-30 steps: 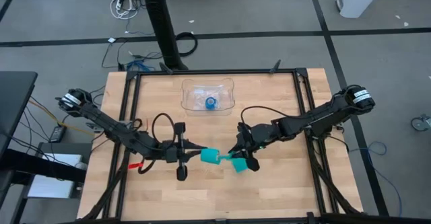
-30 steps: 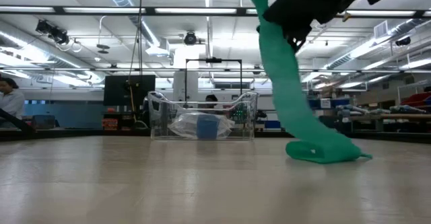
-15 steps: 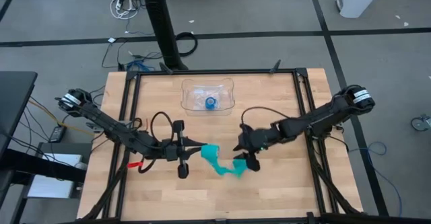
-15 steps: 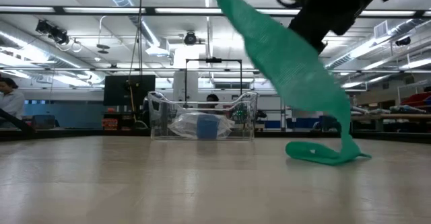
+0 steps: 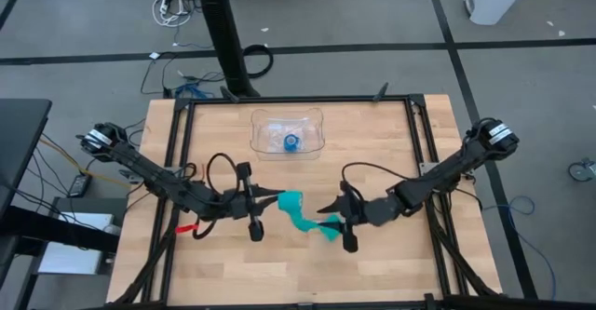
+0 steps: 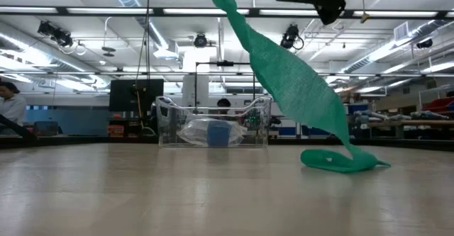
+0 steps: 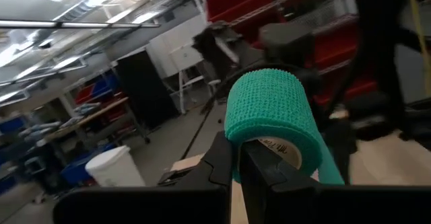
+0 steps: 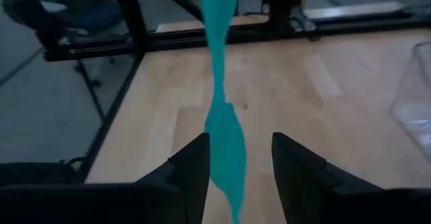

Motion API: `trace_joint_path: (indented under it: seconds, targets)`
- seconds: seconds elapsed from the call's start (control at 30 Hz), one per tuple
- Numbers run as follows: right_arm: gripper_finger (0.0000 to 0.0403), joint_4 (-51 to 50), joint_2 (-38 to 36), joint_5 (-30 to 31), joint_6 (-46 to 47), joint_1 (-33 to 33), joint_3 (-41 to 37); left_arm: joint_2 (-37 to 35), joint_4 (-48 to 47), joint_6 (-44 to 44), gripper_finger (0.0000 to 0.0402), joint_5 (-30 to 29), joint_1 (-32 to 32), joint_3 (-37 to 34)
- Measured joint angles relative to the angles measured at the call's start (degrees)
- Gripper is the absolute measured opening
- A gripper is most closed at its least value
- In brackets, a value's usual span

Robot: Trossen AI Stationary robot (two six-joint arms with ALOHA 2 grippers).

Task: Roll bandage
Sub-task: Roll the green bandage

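The teal-green bandage is partly wound into a stubby roll, held above the table's middle by my left gripper, which is shut on it. Its loose strip slants down from the roll to a crumpled end lying on the wood. My right gripper stands open just right of the strip. In its wrist view the strip passes between its spread fingers with a gap on each side. My left gripper pinches the roll's wall at the rim of its open end, beside the pale core, between two fingers. They come nearly level from the table's left. The roll is lifted clear, its axis about level, with the strip hanging slack from it.
A clear plastic tray with a small blue roll sits at the far middle. Black frame rails run along the table's sides. Bare wood lies near the front edge.
My right gripper has opened and let go of the strip, then risen slightly and turned a little. The strip, which hung straight down from that gripper, now slants from the roll to its end on the table. The roll has moved slightly toward the far edge.
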Motion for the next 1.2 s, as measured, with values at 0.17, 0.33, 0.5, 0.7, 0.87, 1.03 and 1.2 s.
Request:
trace_joint_path:
  seconds: [0.17,0.33,0.5,0.7,0.87,1.03,1.2]
  targets:
    - [0.0151,5.45,6.20,2.36,0.48,0.73,0.03,0.00,1.62,-0.01,0.0019,-2.71,0.18,0.00]
    - [0.0151,6.86,12.64,14.75,-2.15,2.23,3.01,0.00,1.64,-0.08,0.0019,-3.95,0.38,0.00]
    - [0.0151,6.92,17.45,22.91,-8.67,4.10,8.91,0.00,1.64,-0.21,0.0019,-6.20,0.38,0.00]
    - [0.0151,6.53,20.87,25.87,-8.43,3.27,11.69,0.00,2.31,-0.23,0.0019,-6.29,0.38,0.00]
    - [0.0151,6.43,21.17,26.23,-5.31,3.14,11.67,0.00,2.63,-0.23,0.0019,-7.06,0.38,0.00]
    - [0.0151,6.54,21.21,27.08,-5.33,2.46,11.67,0.00,2.63,-0.23,0.0019,-7.13,0.38,0.00]
    - [0.0149,6.78,21.21,25.32,-5.33,0.80,11.67,0.00,2.75,-0.23,0.0019,-7.14,0.38,0.00]
